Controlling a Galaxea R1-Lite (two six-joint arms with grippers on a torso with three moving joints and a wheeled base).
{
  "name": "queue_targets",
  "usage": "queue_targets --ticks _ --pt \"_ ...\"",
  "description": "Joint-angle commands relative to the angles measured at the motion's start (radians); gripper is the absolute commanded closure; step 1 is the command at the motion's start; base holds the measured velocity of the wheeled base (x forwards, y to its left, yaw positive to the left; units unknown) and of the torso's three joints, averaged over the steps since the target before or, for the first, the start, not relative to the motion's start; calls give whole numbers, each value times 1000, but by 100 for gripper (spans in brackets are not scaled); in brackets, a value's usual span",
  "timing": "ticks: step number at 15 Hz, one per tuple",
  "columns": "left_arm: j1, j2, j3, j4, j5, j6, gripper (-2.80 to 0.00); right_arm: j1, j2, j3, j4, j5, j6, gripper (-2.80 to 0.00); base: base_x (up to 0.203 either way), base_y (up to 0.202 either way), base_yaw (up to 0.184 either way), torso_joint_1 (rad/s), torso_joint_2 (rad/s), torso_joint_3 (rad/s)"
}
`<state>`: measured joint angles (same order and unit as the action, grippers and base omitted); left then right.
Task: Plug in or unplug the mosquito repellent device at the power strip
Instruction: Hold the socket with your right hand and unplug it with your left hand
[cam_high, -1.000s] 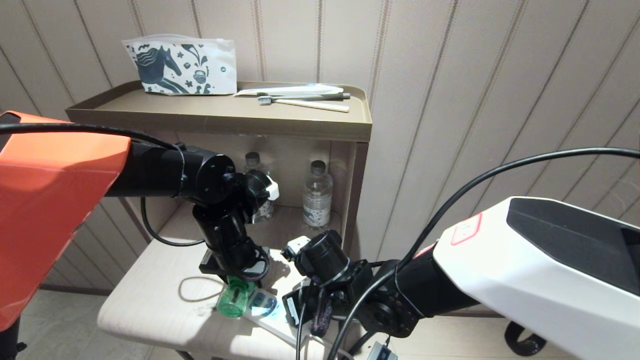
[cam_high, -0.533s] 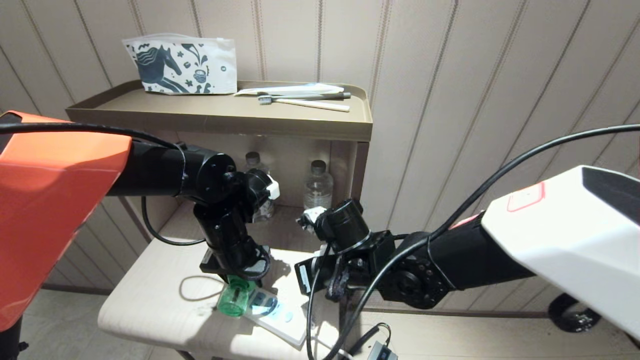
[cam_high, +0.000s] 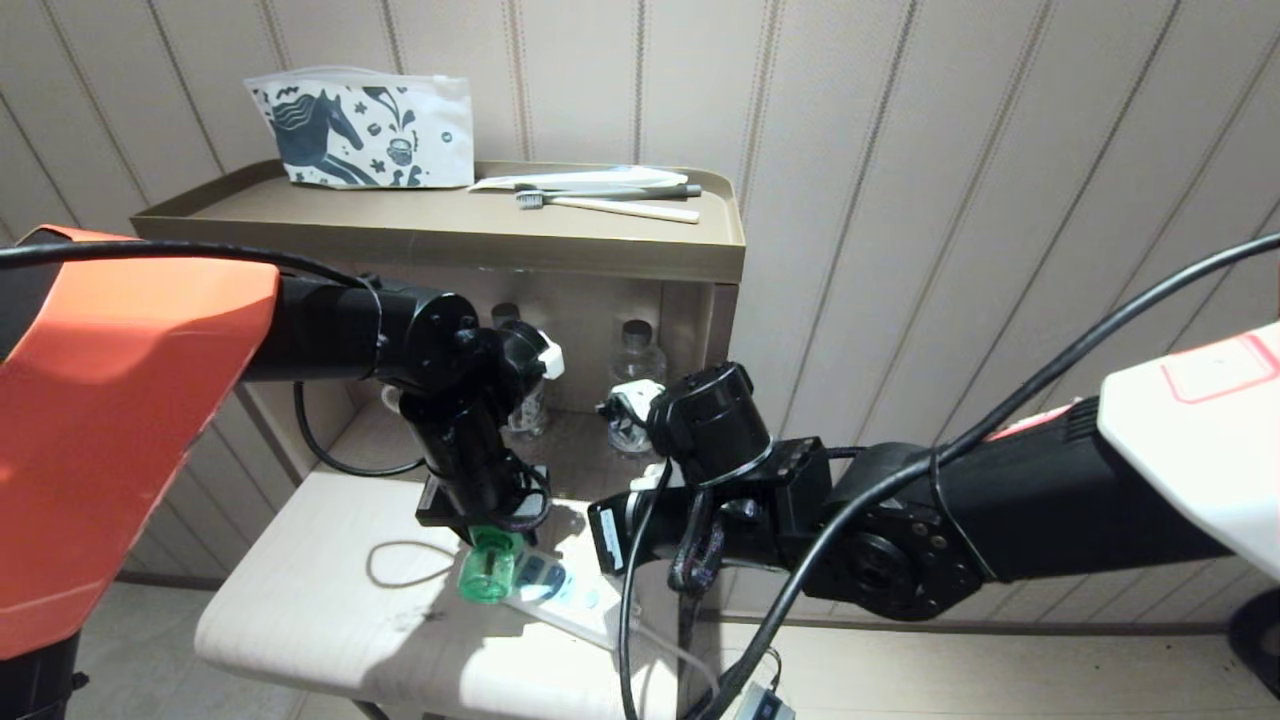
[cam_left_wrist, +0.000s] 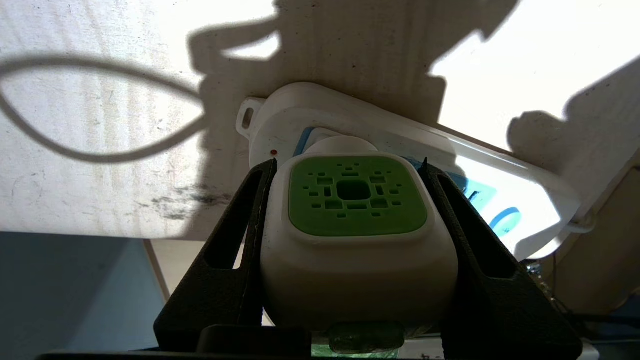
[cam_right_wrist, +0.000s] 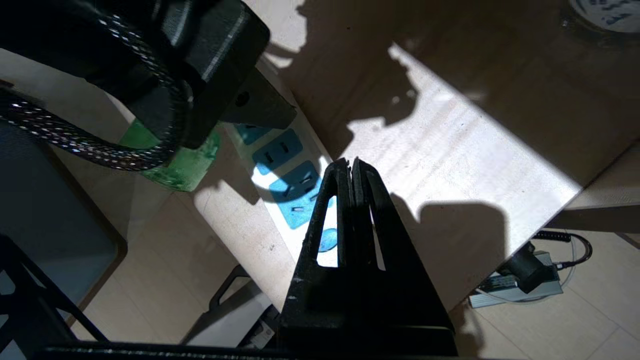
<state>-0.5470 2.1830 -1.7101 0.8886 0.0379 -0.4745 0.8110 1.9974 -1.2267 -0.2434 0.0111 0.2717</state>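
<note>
The mosquito repellent device (cam_left_wrist: 357, 195), a white head with a green vented face, sits between the fingers of my left gripper (cam_left_wrist: 348, 162), which is shut on its sides. Its translucent green bottle (cam_high: 487, 573) hangs under the left hand. The device's round plug side rests against the end of the power strip (cam_left_wrist: 320, 115); the prongs are hidden. The power strip (cam_high: 565, 595) lies on the pale lower table (cam_high: 300, 620). My right gripper (cam_right_wrist: 350, 162) is shut and empty, hovering above the strip's blue button end (cam_right_wrist: 327, 240).
Two clear water bottles (cam_high: 638, 365) stand in the shelf recess behind the arms. A printed pouch (cam_high: 360, 135) and toothbrushes (cam_high: 600, 205) lie on the brown top tray (cam_high: 450, 235). A thin cord loop (cam_high: 400, 565) lies on the table. A power adapter (cam_right_wrist: 520, 280) sits on the floor.
My right arm has risen off the power strip and drawn back to the right. The left gripper with the device has shifted slightly right, and the strip has moved a little with it.
</note>
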Motion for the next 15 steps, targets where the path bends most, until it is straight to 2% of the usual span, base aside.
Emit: queue_targets --ticks 1,13,15 --pt "2 12 -31 7 0 -17 0 7 6 22 -2 1 2 0 0 0 0 0 0 0" --pt "4 17 -42 13 0 -30 0 36 153 39 -8 4 4 0 0 0 0 0 0 0" --pt "4 34 -43 10 0 -30 0 62 167 61 -29 3 4 0 0 0 0 0 0 0"
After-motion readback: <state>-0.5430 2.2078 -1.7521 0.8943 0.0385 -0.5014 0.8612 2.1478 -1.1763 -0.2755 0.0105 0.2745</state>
